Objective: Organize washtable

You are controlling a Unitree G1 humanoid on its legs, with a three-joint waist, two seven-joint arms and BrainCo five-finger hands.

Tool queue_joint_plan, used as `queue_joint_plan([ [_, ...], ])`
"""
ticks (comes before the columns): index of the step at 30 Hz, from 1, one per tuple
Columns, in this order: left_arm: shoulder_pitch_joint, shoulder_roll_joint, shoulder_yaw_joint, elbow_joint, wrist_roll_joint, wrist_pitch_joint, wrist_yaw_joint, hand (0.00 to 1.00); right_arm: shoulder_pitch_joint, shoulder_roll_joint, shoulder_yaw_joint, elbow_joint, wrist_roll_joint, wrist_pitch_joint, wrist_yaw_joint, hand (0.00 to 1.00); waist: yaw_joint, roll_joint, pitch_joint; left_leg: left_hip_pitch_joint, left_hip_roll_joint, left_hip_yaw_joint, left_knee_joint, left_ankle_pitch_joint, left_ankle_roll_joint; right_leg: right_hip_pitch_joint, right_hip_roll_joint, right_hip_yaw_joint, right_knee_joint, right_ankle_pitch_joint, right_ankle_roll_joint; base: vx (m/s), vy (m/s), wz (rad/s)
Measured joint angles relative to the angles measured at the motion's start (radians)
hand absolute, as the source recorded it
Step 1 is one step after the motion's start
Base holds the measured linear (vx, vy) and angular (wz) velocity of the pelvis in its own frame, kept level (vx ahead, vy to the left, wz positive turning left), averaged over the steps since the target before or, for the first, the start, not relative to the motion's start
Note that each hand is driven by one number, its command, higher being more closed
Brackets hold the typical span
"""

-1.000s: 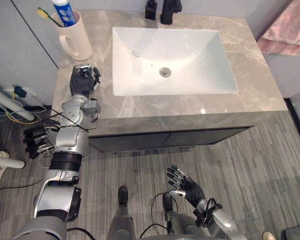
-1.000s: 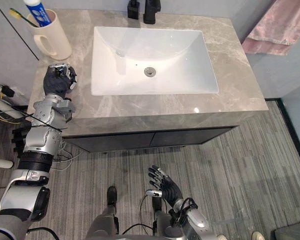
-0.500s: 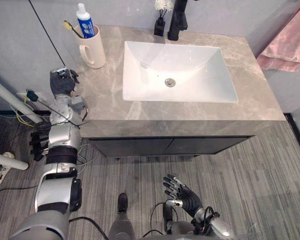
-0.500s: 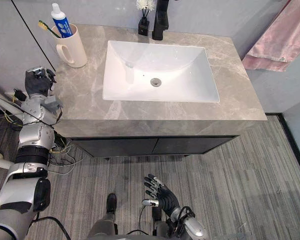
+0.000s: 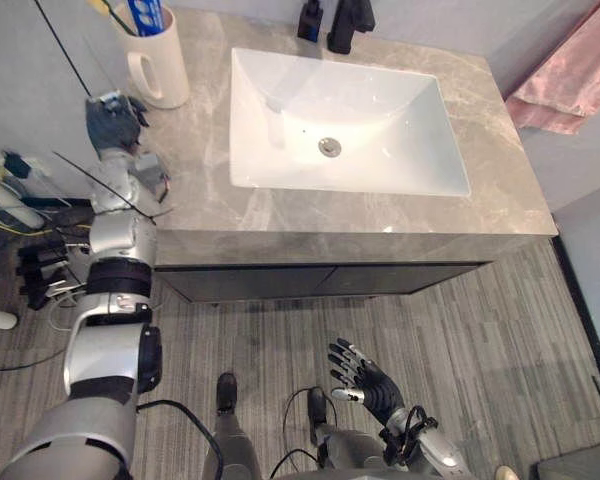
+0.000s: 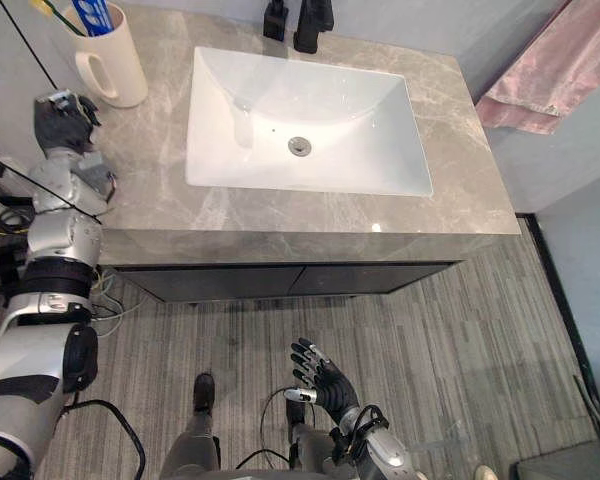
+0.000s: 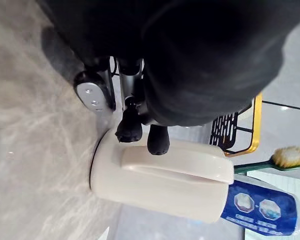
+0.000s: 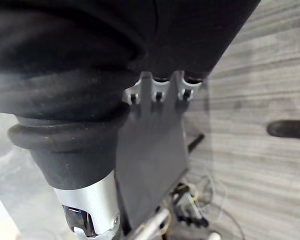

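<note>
The floor (image 5: 500,330) is grey with thin stripes (like wood planks). The wall (image 5: 580,150) is grey. A pink towel (image 5: 570,70) hangs right of the stone washtable (image 5: 480,215).

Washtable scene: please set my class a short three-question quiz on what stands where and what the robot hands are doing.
1. True or false: the cream mug stands inside the white sink.
2. Where is the right robot hand? A) gripping the mug B) low over the floor, open and empty C) in the sink
3. Name the two things standing in the mug near the left robot hand.
Key: 1 false, it stands on the counter beside the sink; 2 B; 3 a toothbrush and a toothpaste tube.
</note>
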Motion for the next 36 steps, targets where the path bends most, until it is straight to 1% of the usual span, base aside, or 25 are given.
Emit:
queue_joint_plan([
  [2, -0.026, 0.006, -0.001, 0.0, 0.0, -0.003, 0.004, 1.0, -0.009, 0.0, 0.0, -0.011, 0.0, -0.004, -0.004, 0.0, 0.005, -0.002, 0.015, -0.002, 0.002, 0.01, 0.0, -0.001, 0.0, -0.006, 0.002, 0.009, -0.002, 0.0, 0.0, 0.05, -0.027, -0.1],
  [4, -0.049, 0.016, -0.005, 0.001, -0.001, -0.005, 0.005, 1.0, -0.01, -0.001, -0.003, -0.034, 0.001, -0.009, -0.007, 0.0, 0.002, -0.001, 0.024, -0.014, 0.003, 0.012, 0.0, -0.001, 0.0, -0.018, 0.003, 0.011, -0.001, 0.001, -0.001, 0.05, -0.027, -0.06],
  [6, -0.101, 0.025, -0.013, 0.014, -0.005, -0.013, 0.02, 1.0, -0.017, -0.001, -0.004, -0.039, 0.001, -0.014, -0.021, 0.0, -0.003, -0.006, 0.049, -0.02, 0.003, 0.014, 0.0, 0.0, 0.0, -0.019, 0.003, 0.013, -0.001, 0.003, -0.001, 0.06, -0.023, -0.01],
  [8, -0.126, 0.029, -0.019, 0.02, -0.009, -0.018, 0.021, 1.0, -0.017, 0.0, -0.004, -0.039, 0.001, -0.015, -0.022, 0.0, -0.004, -0.009, 0.06, -0.024, 0.003, 0.015, 0.0, 0.0, 0.0, -0.022, 0.003, 0.014, -0.002, 0.003, -0.001, 0.0, 0.0, 0.0],
  [9, -0.143, 0.03, -0.031, 0.02, -0.009, -0.024, 0.022, 1.0, -0.018, 0.0, -0.004, -0.039, 0.001, -0.015, -0.022, 0.0, -0.004, -0.009, 0.062, -0.036, 0.003, 0.015, 0.0, 0.0, 0.0, -0.035, 0.003, 0.015, -0.002, 0.004, 0.0, 0.0, 0.0, 0.0],
  [13, -0.157, 0.031, -0.043, 0.02, -0.01, -0.024, 0.023, 1.0, -0.031, 0.0, -0.003, -0.039, 0.001, -0.015, -0.022, 0.0, -0.004, -0.009, 0.068, -0.039, 0.003, 0.015, 0.0, -0.001, 0.0, -0.037, 0.002, 0.014, -0.003, 0.005, 0.0, 0.02, -0.008, 0.0],
  [18, -0.196, 0.031, -0.054, 0.015, -0.011, -0.026, 0.026, 1.0, -0.038, -0.001, -0.001, -0.039, 0.001, -0.02, -0.022, 0.0, -0.002, -0.008, 0.093, -0.048, 0.002, 0.012, 0.0, -0.001, 0.0, -0.047, 0.002, 0.012, -0.001, 0.007, 0.001, 0.0, 0.0, 0.0],
  [23, -0.233, 0.038, -0.085, 0.016, -0.024, -0.026, 0.043, 1.0, -0.042, -0.001, -0.001, -0.039, 0.01, -0.024, -0.023, 0.0, -0.002, -0.01, 0.109, -0.053, 0.0, 0.017, 0.0, 0.0, 0.0, -0.055, -0.001, 0.016, -0.001, 0.009, 0.003, 0.01, -0.001, -0.02],
  [27, -0.292, 0.044, -0.115, 0.038, -0.053, -0.025, 0.046, 1.0, -0.048, -0.001, -0.001, -0.045, 0.018, -0.033, -0.026, 0.0, -0.003, -0.017, 0.124, -0.061, 0.002, 0.025, 0.0, 0.0, 0.0, -0.067, 0.001, 0.026, -0.001, 0.013, 0.003, 0.02, -0.009, -0.07],
  [29, -0.357, 0.061, -0.147, 0.078, -0.08, -0.025, 0.046, 1.0, -0.049, -0.001, 0.0, -0.064, 0.019, -0.033, -0.027, 0.0, -0.005, -0.028, 0.135, -0.069, 0.003, 0.036, 0.0, 0.0, 0.0, -0.081, 0.002, 0.039, -0.001, 0.02, 0.006, 0.0, -0.004, -0.14],
  [32, -0.413, 0.072, -0.164, 0.11, -0.097, -0.024, 0.046, 1.0, -0.05, -0.001, 0.0, -0.077, 0.025, -0.04, -0.039, 0.0, -0.012, -0.04, 0.15, -0.071, 0.002, 0.048, 0.0, 0.0, 0.0, -0.087, 0.002, 0.04, -0.003, 0.029, 0.001, 0.0, -0.001, -0.13],
  [36, -0.452, 0.078, -0.181, 0.133, -0.102, -0.023, 0.046, 1.0, -0.05, -0.001, -0.001, -0.077, 0.04, -0.04, -0.043, 0.0, -0.02, -0.045, 0.155, -0.079, 0.002, 0.056, 0.0, 0.0, 0.0, -0.1, 0.001, 0.042, -0.004, 0.034, 0.004, 0.0, -0.005, -0.07],
])
